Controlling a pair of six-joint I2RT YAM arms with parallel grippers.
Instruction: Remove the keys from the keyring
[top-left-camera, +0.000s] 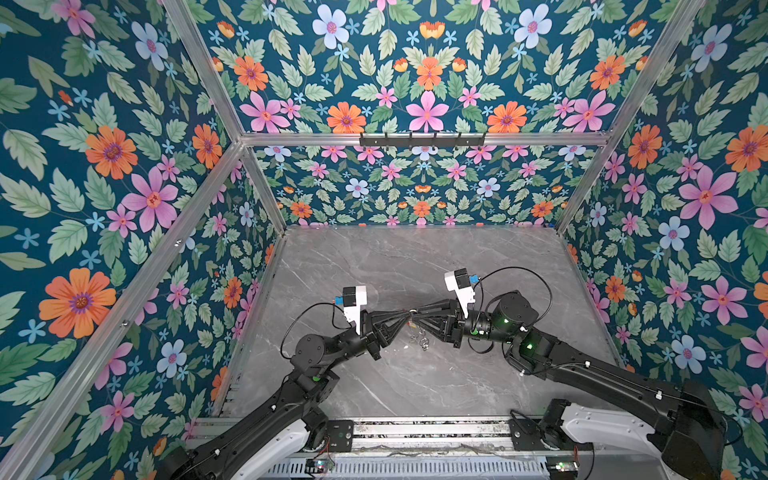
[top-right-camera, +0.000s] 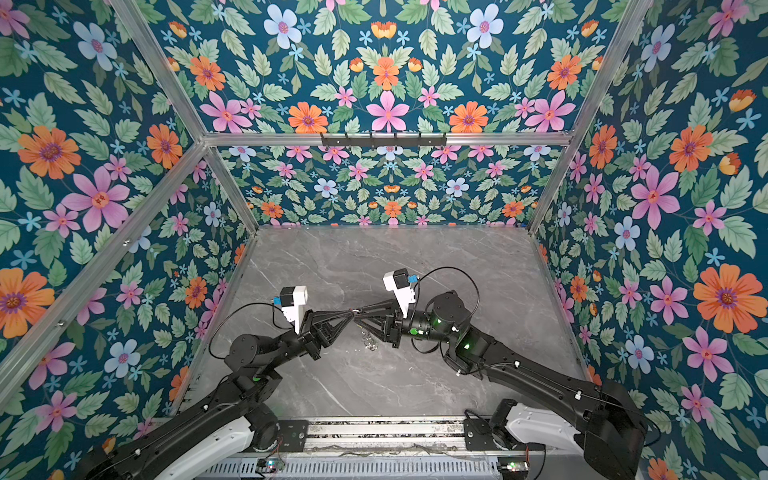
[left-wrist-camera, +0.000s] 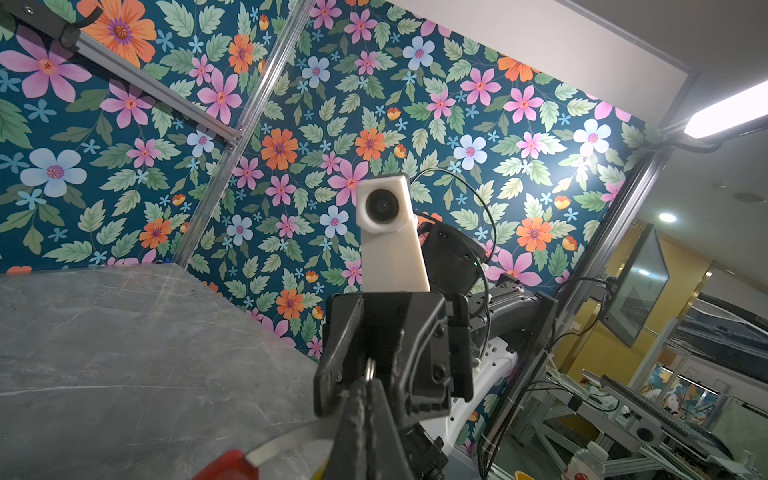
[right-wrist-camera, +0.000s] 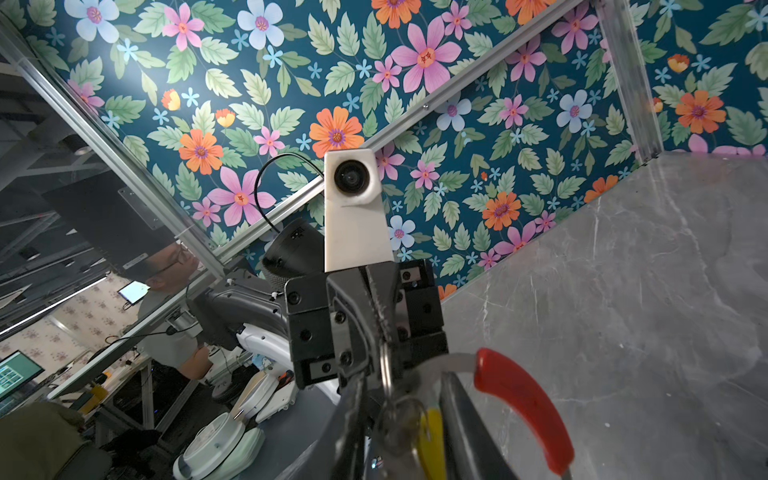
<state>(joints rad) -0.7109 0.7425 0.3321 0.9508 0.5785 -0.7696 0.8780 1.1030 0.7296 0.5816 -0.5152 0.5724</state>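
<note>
Grey keyring (left-wrist-camera: 291, 441) pinched by left end effector (left-wrist-camera: 368, 384); right end effector (right-wrist-camera: 403, 384) straddles yellow key (right-wrist-camera: 430, 434), grip unclear. A partial bite could slip.

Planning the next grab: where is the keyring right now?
In both top views the keyring hangs above the table's middle, between the meeting tips of the left gripper and right gripper.

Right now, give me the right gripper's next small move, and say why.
Probably close the right gripper on the yellow key: its jaws stand apart with that key between them, while the left gripper is shut on the keyring, steadying it. A firm pinch should come before any pull.
</note>
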